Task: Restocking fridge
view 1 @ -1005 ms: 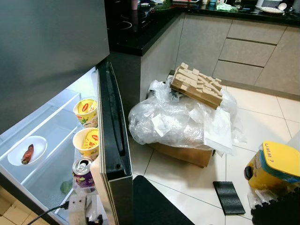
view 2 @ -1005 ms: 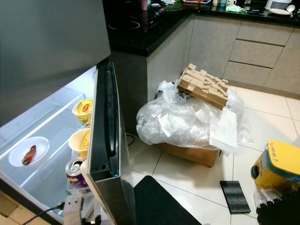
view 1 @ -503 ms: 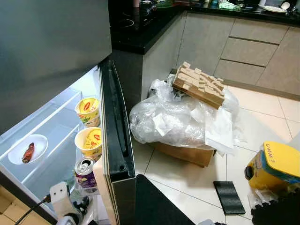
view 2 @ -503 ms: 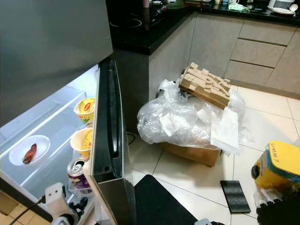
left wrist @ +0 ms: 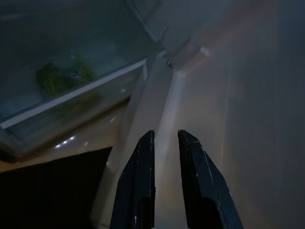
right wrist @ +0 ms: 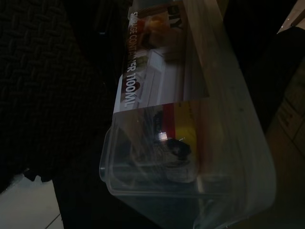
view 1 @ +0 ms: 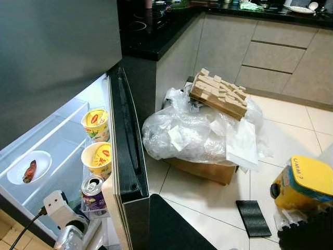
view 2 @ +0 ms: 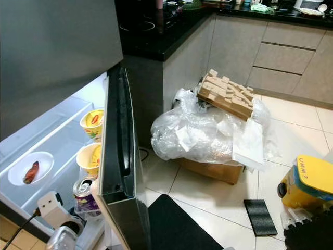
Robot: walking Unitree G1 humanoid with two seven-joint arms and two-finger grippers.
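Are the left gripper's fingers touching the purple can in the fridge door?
Apart. Left wrist view: left gripper fingers frame bare surface; the purple can sits apart.

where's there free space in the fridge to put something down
The lit shelf is bare between the small white dish holding a reddish scrap and the door. The door rack is crowded: two yellow cups, then a purple can, packed in a row, with the left gripper's arm just below.

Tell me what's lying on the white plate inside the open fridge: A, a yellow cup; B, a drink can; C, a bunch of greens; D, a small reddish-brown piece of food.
D: the white plate on the fridge shelf carries one small reddish-brown piece of food, while the drink can and yellow cups stand in the door rack.
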